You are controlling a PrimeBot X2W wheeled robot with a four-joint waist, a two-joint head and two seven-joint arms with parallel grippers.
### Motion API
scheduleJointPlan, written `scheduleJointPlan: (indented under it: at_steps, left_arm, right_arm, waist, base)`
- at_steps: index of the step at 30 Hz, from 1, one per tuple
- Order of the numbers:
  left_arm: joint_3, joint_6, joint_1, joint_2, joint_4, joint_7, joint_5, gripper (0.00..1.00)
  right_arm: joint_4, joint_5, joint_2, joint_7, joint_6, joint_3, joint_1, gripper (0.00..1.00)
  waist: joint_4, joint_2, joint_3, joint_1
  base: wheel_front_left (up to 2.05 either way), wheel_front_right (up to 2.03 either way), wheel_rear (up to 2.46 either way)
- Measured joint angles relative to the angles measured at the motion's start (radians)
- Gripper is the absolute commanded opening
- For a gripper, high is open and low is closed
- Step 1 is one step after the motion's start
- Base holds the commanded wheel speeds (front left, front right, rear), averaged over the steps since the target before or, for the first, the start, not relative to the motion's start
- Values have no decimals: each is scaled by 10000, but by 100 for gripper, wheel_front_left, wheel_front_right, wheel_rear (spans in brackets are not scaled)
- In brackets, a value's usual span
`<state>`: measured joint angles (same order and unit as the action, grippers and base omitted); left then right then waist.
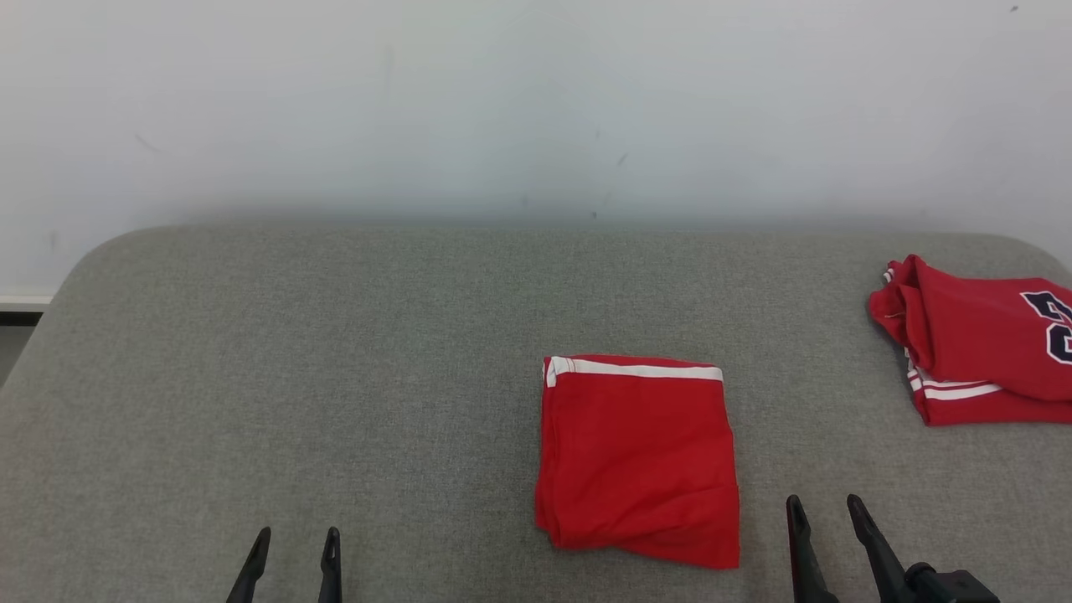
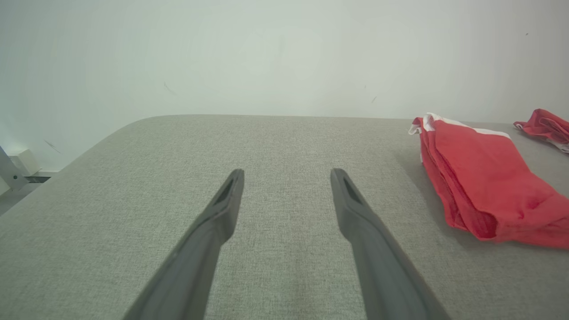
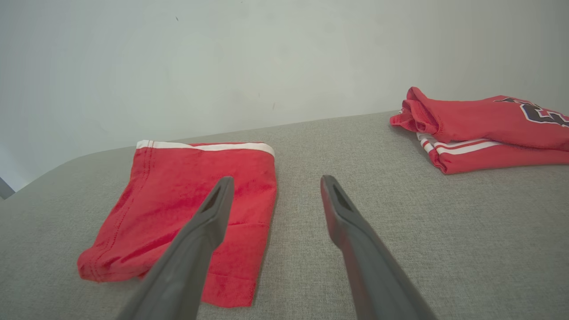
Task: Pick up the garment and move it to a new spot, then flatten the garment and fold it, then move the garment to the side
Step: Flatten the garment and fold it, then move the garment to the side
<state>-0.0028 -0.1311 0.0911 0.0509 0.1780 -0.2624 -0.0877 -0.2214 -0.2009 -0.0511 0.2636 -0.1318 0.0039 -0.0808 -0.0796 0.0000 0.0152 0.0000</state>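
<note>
Clearly the folding looks done: the red garment (image 1: 636,461) lies as a neat, roughly square packet with a white band along its far edge, a little right of centre on the grey fabric-covered counter (image 1: 335,377). The left hand (image 1: 298,536) hovers low over bare fabric well to the garment's left, its two dark fingers spread apart and holding nothing. The right hand (image 1: 822,502) sits just beside the packet's near right corner, its fingers likewise apart and empty. What seems to remain is shifting the garment to the side, and that is where it could come undone. A pinch that catches only the top layer would likely peel the fold open, and the near edge looks slightly loose and uneven, so it may flop first. Dragging rather than lifting could rumple the layers, since the counter's weave looks grippy. A second pile of red clothing (image 1: 971,335) with white stripes and dark lettering rests at the far right edge. A move that way risks bumping or merging with it. As for containers, I can make out no bin or basket; both lots of clothing lie directly on the counter.
</note>
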Motion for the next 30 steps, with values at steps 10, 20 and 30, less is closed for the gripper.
scheduleJointPlan:
  at_steps: [10, 20, 30]
  left_arm:
    - [21, 0, -18, 0, 2, 0, 0, 100]
    - [29, 0, -17, 2, -4, 0, 0, 100]
    - [-228, 0, -353, 2, -15, 0, -69, 100]
  right_arm:
    - [-2, -2, 0, 0, 0, 8, 1, 100]
    - [-334, -217, -2, 2, 0, 127, 108, 100]
    - [-2617, -222, -426, 4, 0, 625, 2472, 100]
  waist:
    - [-30, 0, -42, 0]
    - [-50, 0, -105, 0]
    - [-318, 0, -490, 0]
  base:
    - [0, 0, 0]
    - [0, 0, 0]
    - [0, 0, 0]
